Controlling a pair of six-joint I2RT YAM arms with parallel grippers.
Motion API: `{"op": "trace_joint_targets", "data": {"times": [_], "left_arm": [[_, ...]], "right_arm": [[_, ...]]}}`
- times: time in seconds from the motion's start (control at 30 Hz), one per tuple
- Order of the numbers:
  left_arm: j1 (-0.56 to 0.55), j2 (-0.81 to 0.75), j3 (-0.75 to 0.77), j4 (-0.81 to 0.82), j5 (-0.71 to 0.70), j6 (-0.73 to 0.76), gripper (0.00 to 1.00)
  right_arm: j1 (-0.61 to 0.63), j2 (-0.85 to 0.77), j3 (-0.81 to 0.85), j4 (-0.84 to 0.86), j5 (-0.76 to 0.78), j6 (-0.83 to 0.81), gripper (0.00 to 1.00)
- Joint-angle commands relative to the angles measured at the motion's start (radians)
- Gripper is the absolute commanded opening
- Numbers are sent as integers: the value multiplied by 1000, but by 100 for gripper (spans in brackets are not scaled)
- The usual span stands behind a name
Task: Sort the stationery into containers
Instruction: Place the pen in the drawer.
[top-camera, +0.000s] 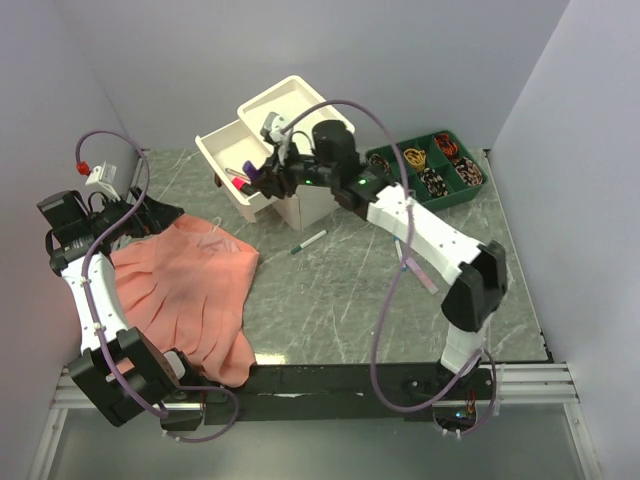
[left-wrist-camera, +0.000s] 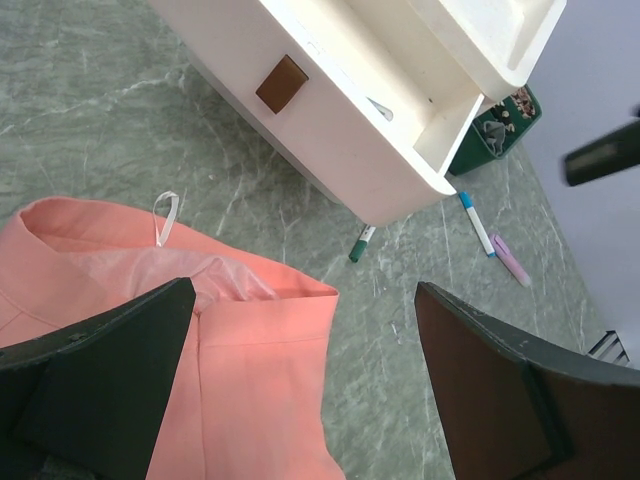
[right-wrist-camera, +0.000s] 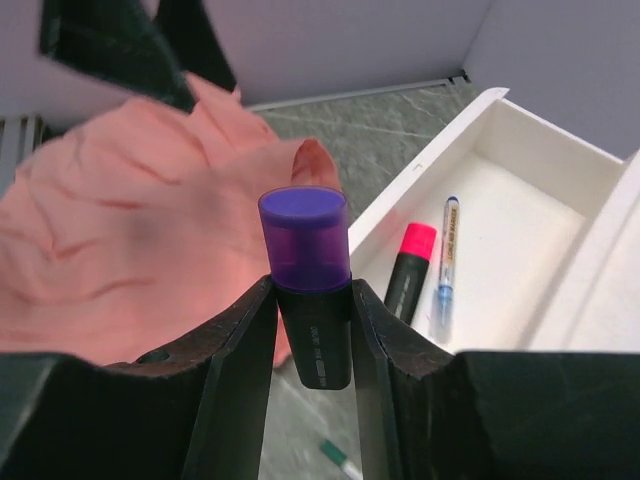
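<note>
The cream-white cabinet (top-camera: 300, 110) stands at the back with its upper drawer (top-camera: 212, 150) pulled out to the left. My right gripper (top-camera: 260, 178) is shut on a purple highlighter (right-wrist-camera: 305, 265) with a black body and holds it just above the drawer's near edge. A pink highlighter (right-wrist-camera: 410, 268) and a blue pen (right-wrist-camera: 447, 262) lie in the drawer (right-wrist-camera: 520, 190). A green-capped marker (top-camera: 308, 241) lies on the table in front of the cabinet. My left gripper (left-wrist-camera: 305, 370) is open and empty above the salmon-pink cloth (left-wrist-camera: 230, 370).
A green divided tray (top-camera: 470, 188) of small items stands at the back right. A blue pen (left-wrist-camera: 476, 222) and a lilac highlighter (left-wrist-camera: 510, 260) lie on the table under my right arm. The lower drawer is shut, its front facing left. Walls close in on both sides.
</note>
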Motion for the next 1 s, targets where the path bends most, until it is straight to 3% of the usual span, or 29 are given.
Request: {"op": "trace_joint_targets", "data": {"times": [0.0, 0.37, 0.4, 0.43, 0.63, 0.87, 0.97], "left_arm": [[-3, -24, 10, 19, 36, -14, 99], [-3, -8, 31, 4, 28, -11, 99], [-3, -4, 33, 5, 28, -14, 100], [-4, -2, 33, 7, 30, -17, 100], [-6, 15, 43, 16, 24, -19, 100], [-3, 27, 39, 65, 33, -57, 99], [-3, 22, 46, 48, 30, -37, 100]], "right_arm": [[32, 86, 65, 294, 167, 239, 6], [44, 246, 171, 287, 271, 229, 9], [46, 250, 168, 290, 287, 224, 14], [44, 258, 166, 288, 305, 220, 29], [40, 275, 193, 242, 317, 213, 55], [38, 235, 179, 224, 302, 203, 57], [32, 145, 118, 175, 290, 148, 57]]}}
